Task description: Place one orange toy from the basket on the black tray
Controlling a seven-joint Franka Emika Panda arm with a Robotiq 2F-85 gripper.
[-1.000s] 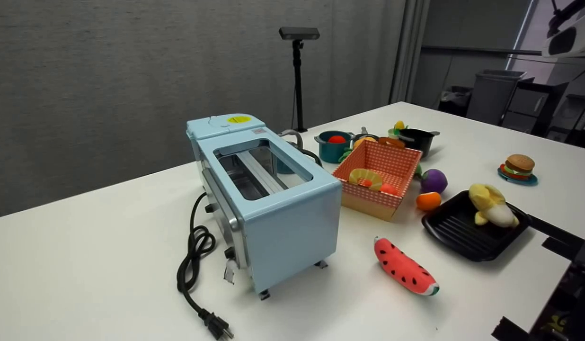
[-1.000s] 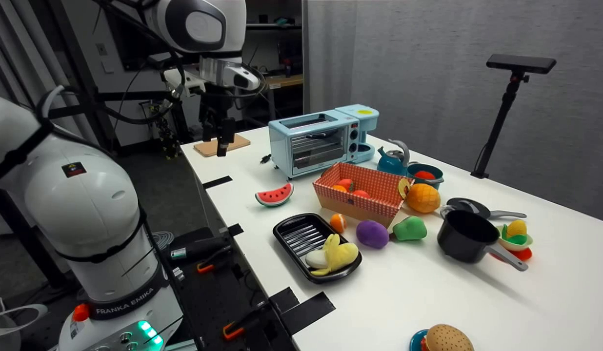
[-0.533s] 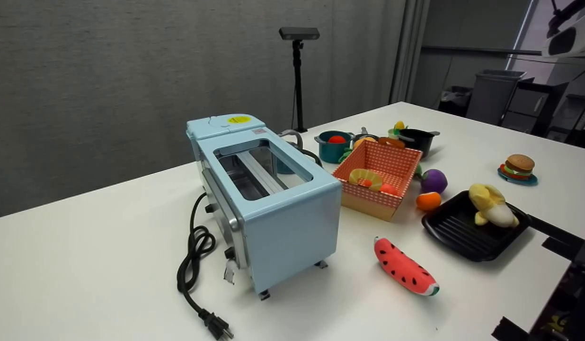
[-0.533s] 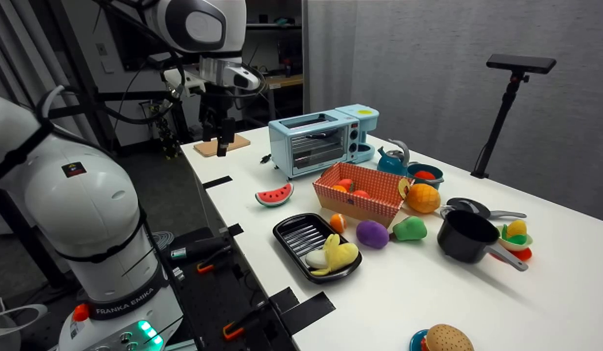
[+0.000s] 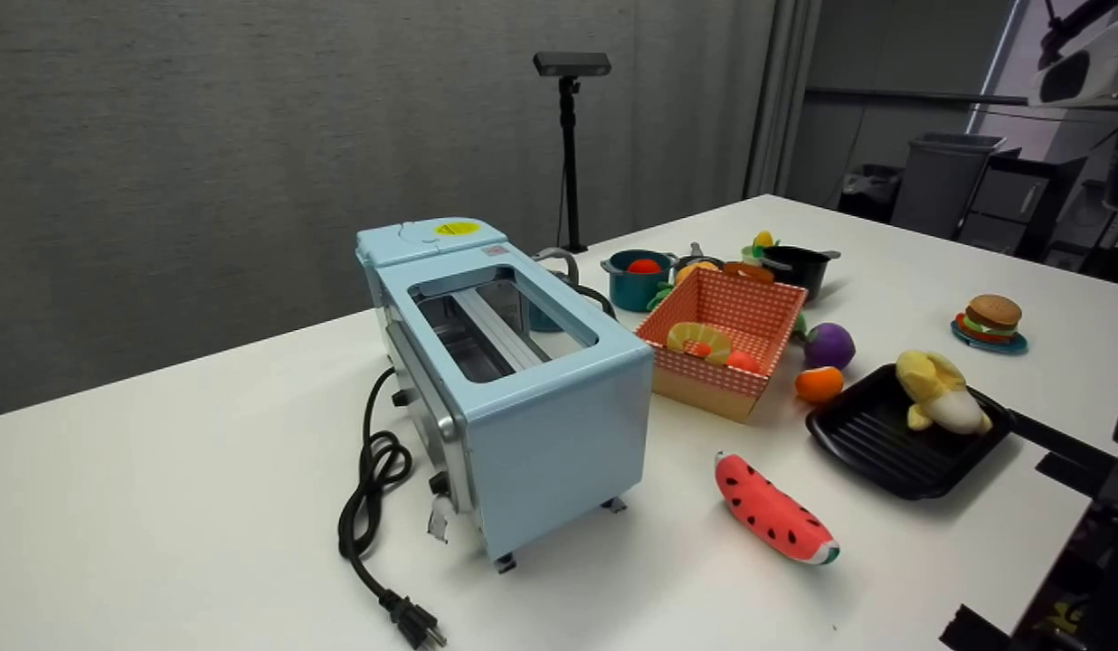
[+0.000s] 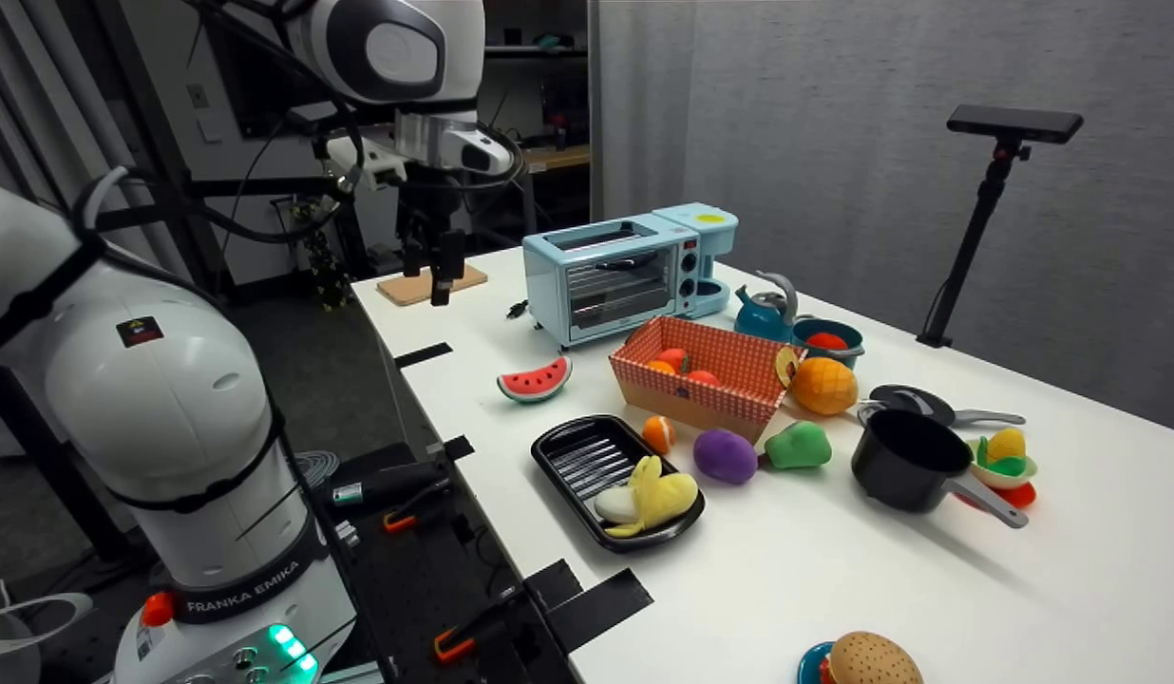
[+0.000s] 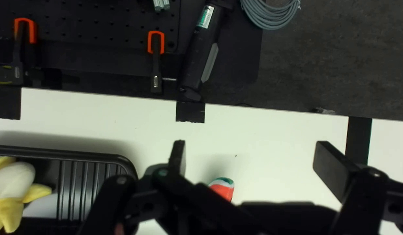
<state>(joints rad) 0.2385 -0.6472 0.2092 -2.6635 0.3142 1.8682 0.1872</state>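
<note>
The basket point(image 6: 701, 410), with a red-checked lining and tan outer walls, stands mid-table in both exterior views point(image 5: 699, 394). An orange toy point(image 6: 660, 367) lies in it beside red toys point(image 6: 704, 377). Another orange toy point(image 6: 658, 434) lies on the table between basket and tray. The black tray point(image 6: 579, 463) holds a peeled toy banana point(image 6: 655, 501) at one end; its ribbed part also shows in the wrist view point(image 7: 78, 186). My gripper point(image 7: 252, 156) is open and empty, above the table near the edge. In an exterior view my gripper point(image 6: 428, 275) hangs away from the basket, before the toaster's end.
A light-blue toaster oven point(image 6: 587, 255) stands behind the basket. A toy watermelon slice point(image 6: 536, 381) lies between it and the tray. A purple toy point(image 6: 725, 456), green toy point(image 6: 798, 445) and black pot point(image 6: 905, 465) stand beyond the basket. The table edge point(image 7: 263, 107) runs under my gripper.
My arm and gripper have shifted slightly to the side, towards the toaster, in the last half second. The objects on the table have not moved.
</note>
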